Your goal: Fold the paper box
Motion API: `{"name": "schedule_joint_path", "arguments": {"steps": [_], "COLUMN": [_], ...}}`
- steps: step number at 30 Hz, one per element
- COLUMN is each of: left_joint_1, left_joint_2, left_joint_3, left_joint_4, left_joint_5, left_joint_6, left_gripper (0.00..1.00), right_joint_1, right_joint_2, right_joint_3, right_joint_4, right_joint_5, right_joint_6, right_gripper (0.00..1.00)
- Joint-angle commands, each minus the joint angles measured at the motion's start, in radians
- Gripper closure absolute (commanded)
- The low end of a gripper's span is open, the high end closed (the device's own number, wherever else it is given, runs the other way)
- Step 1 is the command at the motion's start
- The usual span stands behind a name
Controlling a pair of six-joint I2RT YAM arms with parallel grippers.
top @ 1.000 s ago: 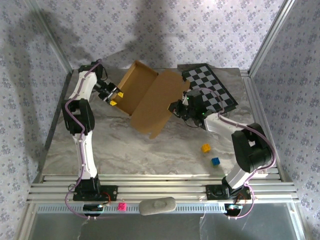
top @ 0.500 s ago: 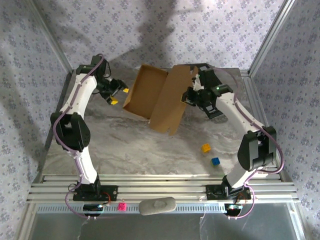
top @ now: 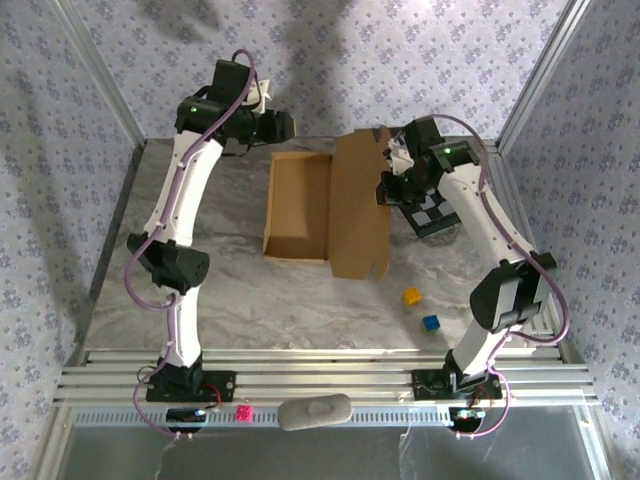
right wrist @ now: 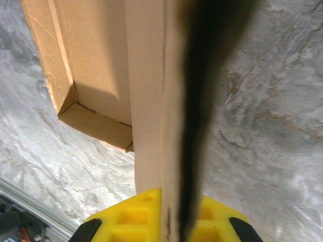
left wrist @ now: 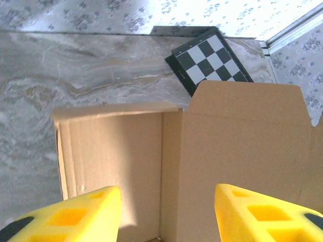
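The paper box has swung square to the table; the left gripper has lifted off it.
It lies far centre, tray open, lid raised on its right. The right gripper pinches the lid's free edge; the left hangs over the far end, pads apart, empty. A checkered board lies just right.

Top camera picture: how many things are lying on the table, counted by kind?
paper box: 1
checkered board: 1
little cubes: 2 (yellow cube, blue cube)
Total: 4
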Motion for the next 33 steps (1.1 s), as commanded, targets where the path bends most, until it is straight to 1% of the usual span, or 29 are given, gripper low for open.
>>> {"name": "schedule_joint_path", "arguments": {"steps": [1,3,5,9,13,16,19,21,23,26,28,31,33], "left_joint_1": [0.032,0.033,0.031,0.031,0.033,0.038,0.053,0.065,0.091,0.151,0.198,0.246,0.269], "left_joint_2": [0.052,0.064,0.073,0.084,0.07,0.047,0.027,0.01,-0.019,-0.085,-0.148,-0.249,-0.299], "left_joint_3": [0.058,0.064,0.065,0.059,0.01,-0.042,-0.081,-0.11,-0.157,-0.268,-0.378,-0.538,-0.613], "left_joint_4": [0.052,0.082,0.091,0.064,0.039,0.043,0.037,0.023,0.017,0.038,0.093,0.208,0.255], "left_joint_5": [0.021,0.04,0.041,0.025,-0.008,-0.027,-0.025,-0.048,-0.069,-0.075,-0.055,-0.013,0.006], "left_joint_6": [0.08,0.065,0.05,0.041,0.014,-0.029,-0.086,-0.133,-0.205,-0.342,-0.442,-0.559,-0.627], "left_gripper": [0.49,0.49,0.49,0.47,0.46,0.46,0.46,0.46,0.45,0.44,0.44,0.44,0.44], "right_joint_1": [0.015,0.022,0.036,0.082,0.189,0.265,0.327,0.366,0.408,0.46,0.482,0.502,0.511], "right_joint_2": [0.039,0.057,0.079,0.117,0.162,0.23,0.285,0.308,0.322,0.341,0.352,0.363,0.361], "right_joint_3": [0.099,0.14,0.187,0.249,0.31,0.418,0.526,0.574,0.606,0.625,0.616,0.59,0.58], "right_joint_4": [-0.155,-0.194,-0.231,-0.272,-0.272,-0.283,-0.277,-0.249,-0.222,-0.18,-0.16,-0.141,-0.128], "right_joint_5": [0.119,0.165,0.238,0.415,0.697,0.856,0.94,0.976,1.033,1.157,1.199,1.219,1.211], "right_joint_6": [-0.132,-0.156,-0.176,-0.188,-0.218,-0.236,-0.24,-0.282,-0.303,-0.32,-0.337,-0.351,-0.37], "right_gripper": [1.0,1.0,1.0,1.0,1.0,1.0,0.99,0.97,0.96,0.97,0.98,0.99,0.99]}}
